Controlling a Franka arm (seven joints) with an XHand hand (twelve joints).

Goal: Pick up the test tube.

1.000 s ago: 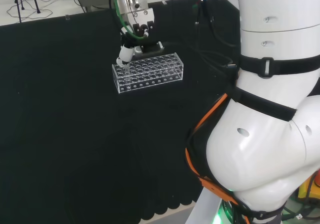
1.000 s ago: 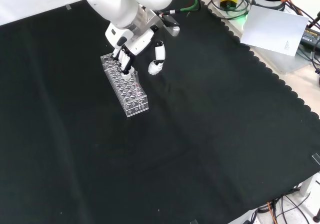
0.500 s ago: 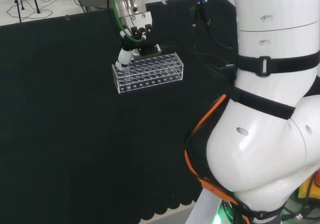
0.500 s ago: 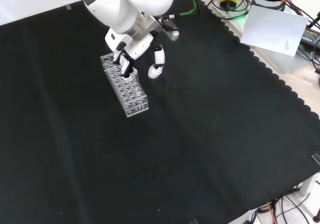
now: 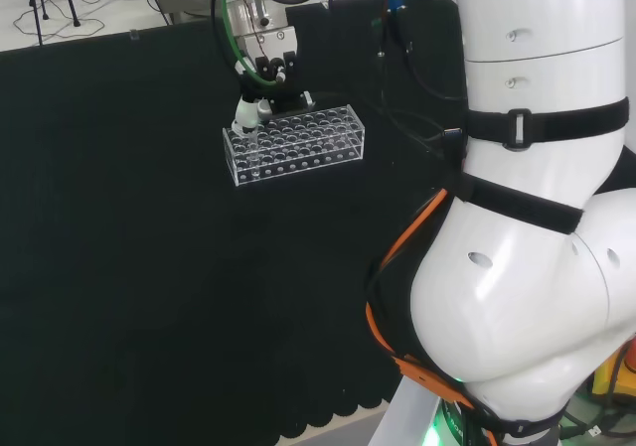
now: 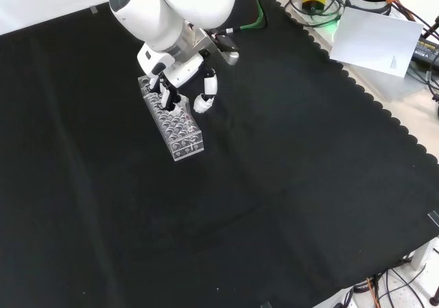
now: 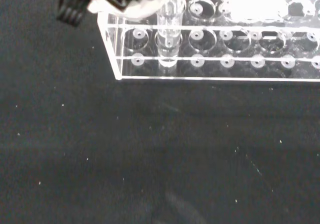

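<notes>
Here, in the upper left of the head view, we see the hand (image 5: 260,88) above the clear rack (image 5: 298,146), fingers seemingly closing around the upright test tube (image 7: 169,32) standing in it, probably to lift it straight out.

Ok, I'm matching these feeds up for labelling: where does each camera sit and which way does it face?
Head view: behind and above the base, looking over white arm links at the hand on the rack.
Front view: opposite, looking down on the cloth; the hand enters from the top.
Wrist view: beside the palm, close on the test tube.
All share the rack.
</notes>
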